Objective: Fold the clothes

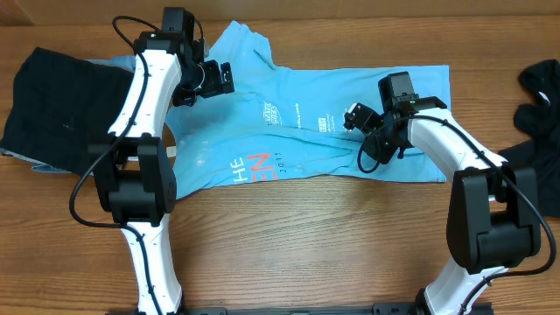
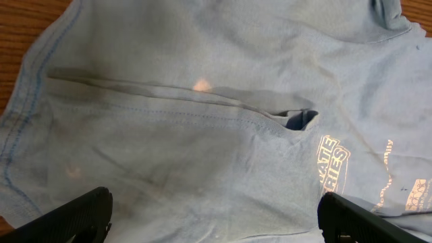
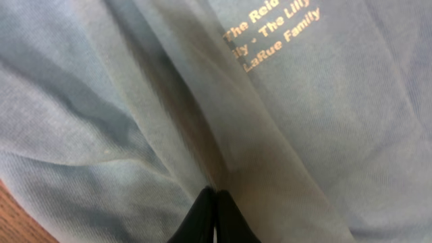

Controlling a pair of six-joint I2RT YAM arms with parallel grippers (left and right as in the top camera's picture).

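Note:
The light blue T-shirt (image 1: 297,122) lies spread across the middle of the wooden table, with red-and-white lettering near its front edge. My left gripper (image 1: 226,77) is open and hovers over the shirt's upper left part; in the left wrist view its fingers (image 2: 216,199) stand wide apart just above the fabric (image 2: 202,135). My right gripper (image 1: 353,116) is over the shirt's right half. In the right wrist view its fingers (image 3: 214,192) are shut together on a raised fold of the shirt (image 3: 324,121).
A black garment (image 1: 61,105) lies at the left, on a separate blue cloth. More black clothes (image 1: 542,96) lie at the right edge. Bare wooden table (image 1: 306,236) runs along the front.

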